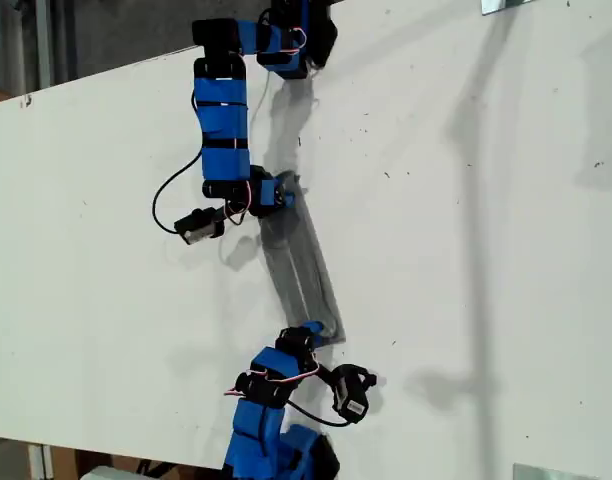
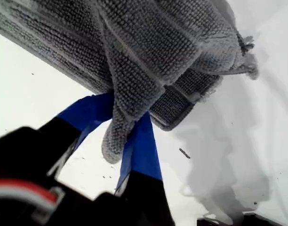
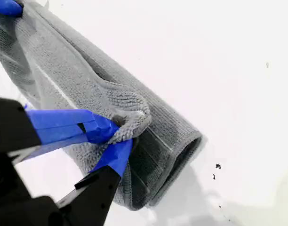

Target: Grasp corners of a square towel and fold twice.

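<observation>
Between my blue fingers [image 2: 141, 150], my first gripper [image 2: 123, 141] is clamped on a bunched corner of the towel [image 2: 148, 52], which hangs folded just above the desk [image 2: 36, 99]. My second gripper [image 3: 113, 141] is likewise pinched shut on another corner [image 3: 130, 120] of the towel [image 3: 87, 94], whose doubled edge shows as an open loop beside it. From the exterior view, the towel [image 1: 301, 265] runs as a narrow gray strip between the 2 arms, near the middle of the white desk [image 1: 486, 250].
</observation>
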